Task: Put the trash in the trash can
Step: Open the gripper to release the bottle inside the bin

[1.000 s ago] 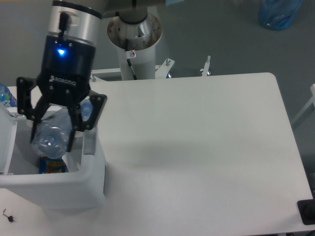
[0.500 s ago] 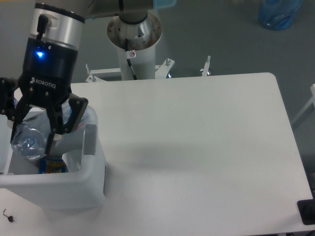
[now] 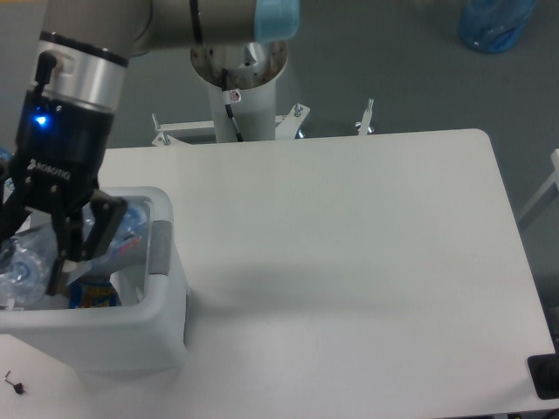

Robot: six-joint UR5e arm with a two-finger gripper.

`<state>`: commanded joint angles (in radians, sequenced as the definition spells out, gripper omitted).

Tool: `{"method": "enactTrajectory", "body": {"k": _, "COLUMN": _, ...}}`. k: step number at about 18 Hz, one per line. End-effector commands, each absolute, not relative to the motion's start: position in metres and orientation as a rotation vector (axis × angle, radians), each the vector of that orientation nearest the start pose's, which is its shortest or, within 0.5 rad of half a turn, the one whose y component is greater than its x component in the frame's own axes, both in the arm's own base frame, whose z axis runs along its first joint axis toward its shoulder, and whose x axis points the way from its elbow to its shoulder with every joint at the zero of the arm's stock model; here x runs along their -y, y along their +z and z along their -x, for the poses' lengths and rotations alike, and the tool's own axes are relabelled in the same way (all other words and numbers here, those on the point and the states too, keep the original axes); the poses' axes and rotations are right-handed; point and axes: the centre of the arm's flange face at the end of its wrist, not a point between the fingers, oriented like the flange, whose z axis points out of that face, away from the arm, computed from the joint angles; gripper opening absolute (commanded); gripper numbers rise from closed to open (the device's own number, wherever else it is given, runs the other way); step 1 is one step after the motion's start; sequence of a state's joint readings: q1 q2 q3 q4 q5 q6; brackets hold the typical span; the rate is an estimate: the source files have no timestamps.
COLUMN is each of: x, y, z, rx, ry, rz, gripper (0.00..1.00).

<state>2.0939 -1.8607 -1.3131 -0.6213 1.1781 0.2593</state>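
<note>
1. Gripper (image 3: 35,253) hanging over the open trash can (image 3: 131,327) at the table's (image 3: 349,244) left edge, near the front-left corner; fingers down inside the bin's mouth.
2. Fingers closed around the crushed clear bottle (image 3: 22,271), gripped between the black pads; one dark finger (image 3: 98,229) plain on the right side, the other largely cut off by the picture's left edge.
3. Bottle held low, its body at about rim level and inside the bin's outline, lying slantwise from lower left toward upper right; blue cap not made out with any certainty.
4. Colourful blue and yellow packet (image 3: 94,294) showing inside the bin, just below and right of the bottle.
5. Grey latch tab (image 3: 162,249) on the bin's right rim, just beside the gripper's right finger.
6. Blue status light (image 3: 39,121) glowing on the gripper's black body, beneath the silver wrist collar.
7. White robot pedestal (image 3: 238,87) standing behind the table's far edge.
8. Blue bag (image 3: 493,22) on the grey floor at upper right, well apart from the table.
9. Crumpled wrapper not identifiable anywhere in view.
</note>
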Motion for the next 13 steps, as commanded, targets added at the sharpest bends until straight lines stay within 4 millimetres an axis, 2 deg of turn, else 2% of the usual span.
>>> {"method": "enactTrajectory", "body": {"k": 4, "x": -0.649, "y": 0.572, "z": 0.168, "rx": 0.067, "ry": -0.005, "rz": 2.181, "gripper": 0.5}}
{"method": "enactTrajectory", "body": {"k": 5, "x": -0.649, "y": 0.569, "z": 0.168, "rx": 0.064, "ry": -0.006, "rz": 2.187, "gripper": 0.6}}
{"method": "enactTrajectory", "body": {"k": 6, "x": -0.649, "y": 0.567, "z": 0.169, "rx": 0.058, "ry": -0.004, "rz": 2.189, "gripper": 0.77}}
{"method": "enactTrajectory", "body": {"k": 7, "x": -0.65, "y": 0.567, "z": 0.169, "rx": 0.056, "ry": -0.003, "rz": 2.19, "gripper": 0.87}}
{"method": "enactTrajectory", "body": {"k": 9, "x": -0.65, "y": 0.57, "z": 0.169, "rx": 0.057, "ry": -0.001, "rz": 2.183, "gripper": 1.0}}
{"method": "enactTrajectory", "body": {"k": 13, "x": -0.646, "y": 0.571, "z": 0.17, "rx": 0.075, "ry": -0.005, "rz": 2.184, "gripper": 1.0}}
